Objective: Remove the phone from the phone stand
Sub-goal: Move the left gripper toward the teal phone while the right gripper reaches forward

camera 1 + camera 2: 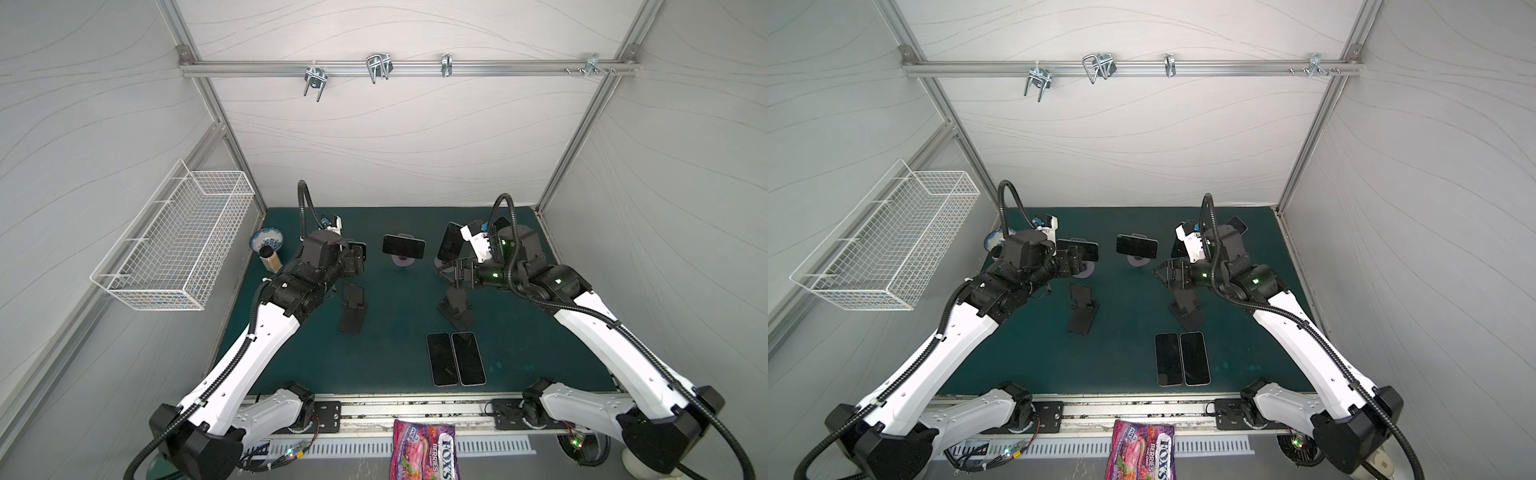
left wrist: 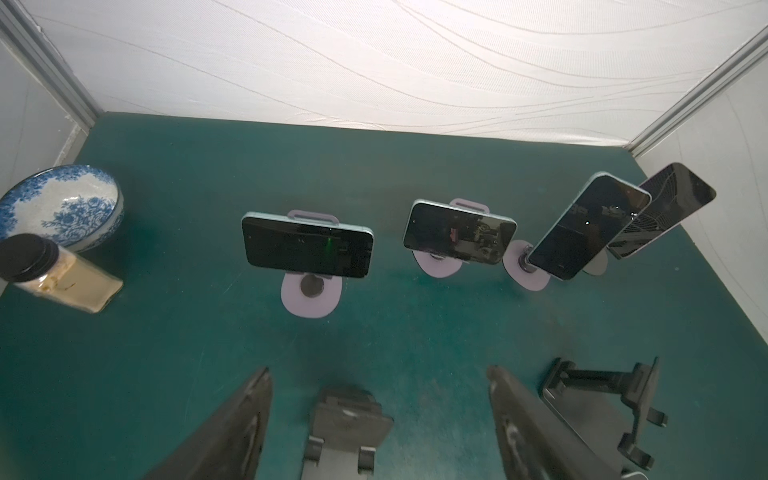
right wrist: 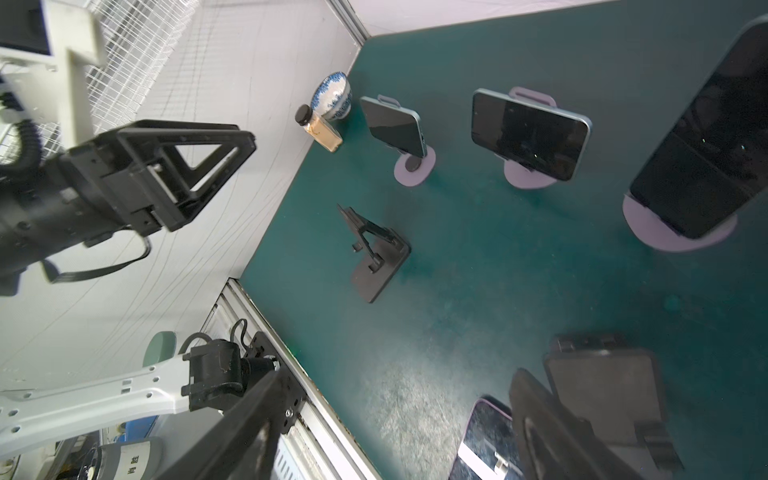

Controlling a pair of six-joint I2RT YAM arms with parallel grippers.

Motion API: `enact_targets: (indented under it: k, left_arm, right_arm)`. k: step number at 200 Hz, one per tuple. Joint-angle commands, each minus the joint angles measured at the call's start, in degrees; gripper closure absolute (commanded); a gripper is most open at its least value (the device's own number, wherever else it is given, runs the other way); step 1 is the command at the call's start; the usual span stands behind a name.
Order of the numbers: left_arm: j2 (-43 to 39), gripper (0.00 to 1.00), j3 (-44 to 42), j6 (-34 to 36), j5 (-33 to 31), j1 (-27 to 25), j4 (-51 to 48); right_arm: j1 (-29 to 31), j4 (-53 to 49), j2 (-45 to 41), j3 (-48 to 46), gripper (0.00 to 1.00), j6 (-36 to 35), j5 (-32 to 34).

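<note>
Step in hand: the approach. The left tool [image 2: 378, 374] faces the leftmost phone [image 2: 307, 245] and is short of touching it.
Left tool: released, fingers spread with nothing between them.
Right tool [image 1: 449, 272]: also released and empty, right of centre in both top views, above a black folding stand [image 1: 455, 305].
Phone's place: clamped sideways in its purple stand [image 2: 311, 297], left of centre in the back row in both top views, half hidden by the left tool.
Progress, as judged: two phones [image 1: 456, 358] lie flat on the surface [image 1: 374, 353] at lower middle, and four remain on stands.
Next move calls for: advancing until the fingers straddle the phone's long edges, clenching, then drawing it clear of the clamp. The light stand may come along.
</note>
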Motion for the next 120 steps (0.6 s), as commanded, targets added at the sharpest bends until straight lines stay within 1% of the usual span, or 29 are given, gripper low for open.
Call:
enact_targets:
  k: [1, 20, 35, 50, 86, 120]
  left_arm:
    - [1.4, 0.17, 1.5, 3.3, 8.2, 4.8, 5.8]
    - [2.6, 0.17, 0.5, 4.1, 11.6, 8.1, 8.8]
    - [4.1, 0.17, 0.8, 2.8, 14.3, 10.2, 9.6]
    - [5.5, 0.17, 1.2, 1.4, 14.9, 11.2, 10.1]
    - [7.2, 0.17, 2.1, 1.0, 14.8, 12.0, 10.0]
    - [9.0, 0.16, 2.9, -2.0, 16.4, 15.4, 9.7]
  right_arm:
    - [0.9, 2.8, 1.4, 2.1, 0.16, -1.1, 0.7]
    - [1.1, 3.8, 3.3, 2.9, 0.16, -1.4, 0.4]
    - [1.4, 4.0, 5.2, 4.1, 0.16, -1.7, 0.2]
    - [2.0, 4.0, 6.6, 5.5, 0.15, -2.5, 0.4]
    - [2.4, 3.3, 8.6, 7.6, 0.16, -5.6, 1.9]
    - [2.4, 3.6, 9.6, 8.3, 0.15, -9.7, 2.9]
